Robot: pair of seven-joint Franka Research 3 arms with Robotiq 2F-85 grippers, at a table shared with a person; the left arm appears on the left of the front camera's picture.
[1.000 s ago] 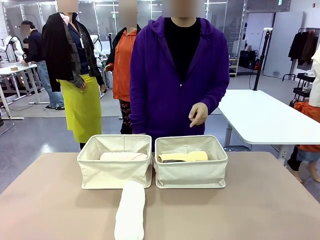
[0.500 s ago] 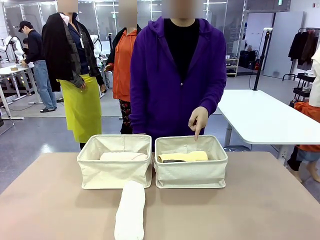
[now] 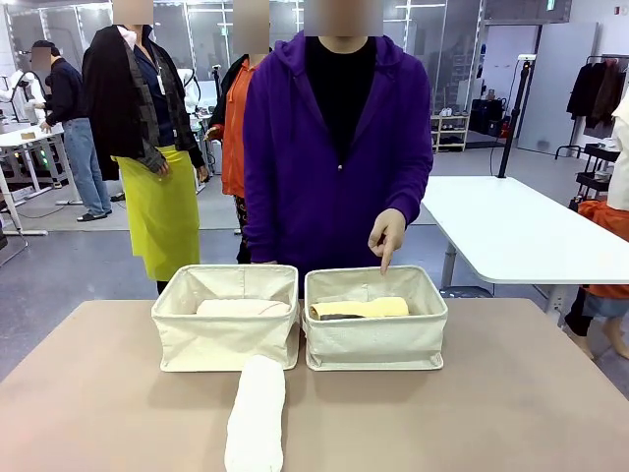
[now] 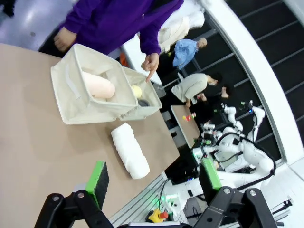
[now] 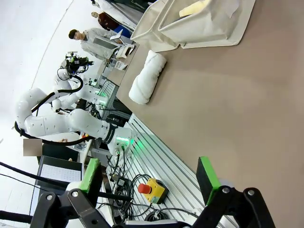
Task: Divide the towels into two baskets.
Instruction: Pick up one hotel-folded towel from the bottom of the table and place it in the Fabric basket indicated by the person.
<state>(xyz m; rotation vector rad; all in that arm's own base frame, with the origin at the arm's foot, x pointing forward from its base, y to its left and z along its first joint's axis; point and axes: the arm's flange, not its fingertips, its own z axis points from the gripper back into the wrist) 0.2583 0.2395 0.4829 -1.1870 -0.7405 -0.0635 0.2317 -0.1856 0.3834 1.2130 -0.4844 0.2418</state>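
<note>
- A matte tan table (image 3: 511, 393) fills the foreground of a large, bright workshop with a grey floor.
- A white table (image 3: 511, 231) stands behind on the right, and clothes hang on a rack in the far right corner.
- Other people stand in the background on the left.
- Two cream canvas baskets sit side by side, touching, near the table's far edge.
- The left basket (image 3: 224, 339) holds a pale peach towel (image 3: 243, 308) lying across it.
- The right basket (image 3: 375, 339) holds a yellow towel (image 3: 366, 308) with a dark grey towel (image 3: 339, 317) partly seen just beside it.
- A white towel (image 3: 257, 413) lies rolled on the bare table, just in front of the left basket and pointing towards the near edge.
- A person in a purple hooded top (image 3: 334, 147) stands directly behind the baskets.
- The person's hand (image 3: 387, 234) hovers over the far rim of the right basket with one finger pointing down.
- The left gripper (image 4: 154, 178) hangs above the table with its green-padded fingers spread wide, holding nothing.
- The right gripper (image 5: 149, 173) is likewise spread wide and empty, well back from the baskets.
</note>
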